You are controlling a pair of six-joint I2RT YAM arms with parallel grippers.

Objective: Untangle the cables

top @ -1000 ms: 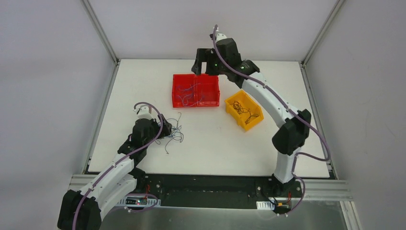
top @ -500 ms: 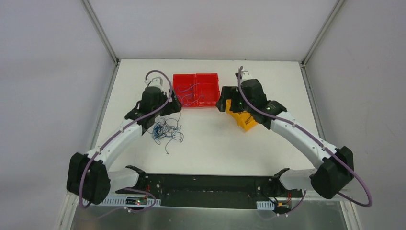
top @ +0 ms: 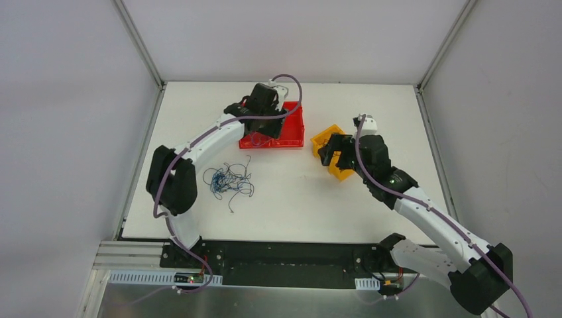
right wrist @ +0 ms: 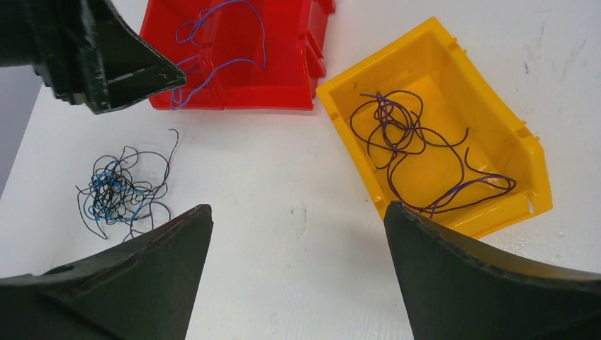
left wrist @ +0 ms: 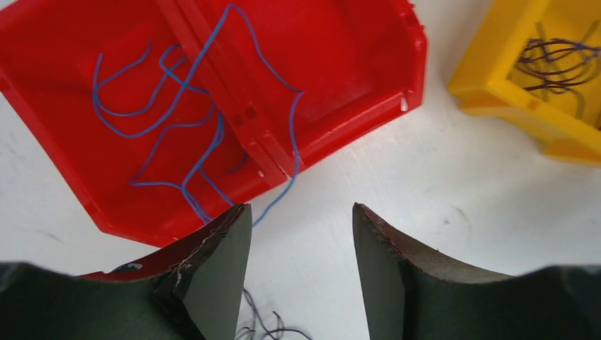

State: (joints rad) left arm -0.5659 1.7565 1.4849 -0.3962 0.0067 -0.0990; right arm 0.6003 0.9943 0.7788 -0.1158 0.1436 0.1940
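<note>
A tangle of thin blue and dark cables [top: 228,180] lies on the white table left of centre. It also shows in the right wrist view [right wrist: 120,191], and its edge shows in the left wrist view [left wrist: 266,327]. Loose blue cables [left wrist: 177,120] lie in the red bin [top: 293,132], and one hangs over its front wall. Purple cables [right wrist: 411,149] lie in the yellow bin [top: 325,136]. My left gripper [top: 263,132] hovers open and empty at the red bin's near edge [left wrist: 300,207]. My right gripper [top: 327,151] is wide open and empty beside the yellow bin [right wrist: 295,210].
The red bin [right wrist: 283,78] has a divider across its middle. The yellow bin [right wrist: 524,177] stands askew to its right. Metal frame posts and grey walls close in the table at the back and sides. My left gripper's fingers [right wrist: 120,67] show at the top left of the right wrist view.
My left arm has swung from beside the tangle up to the red bin. My right arm has drawn back from behind the red bin to the yellow bin. The tangle now lies uncovered.
</note>
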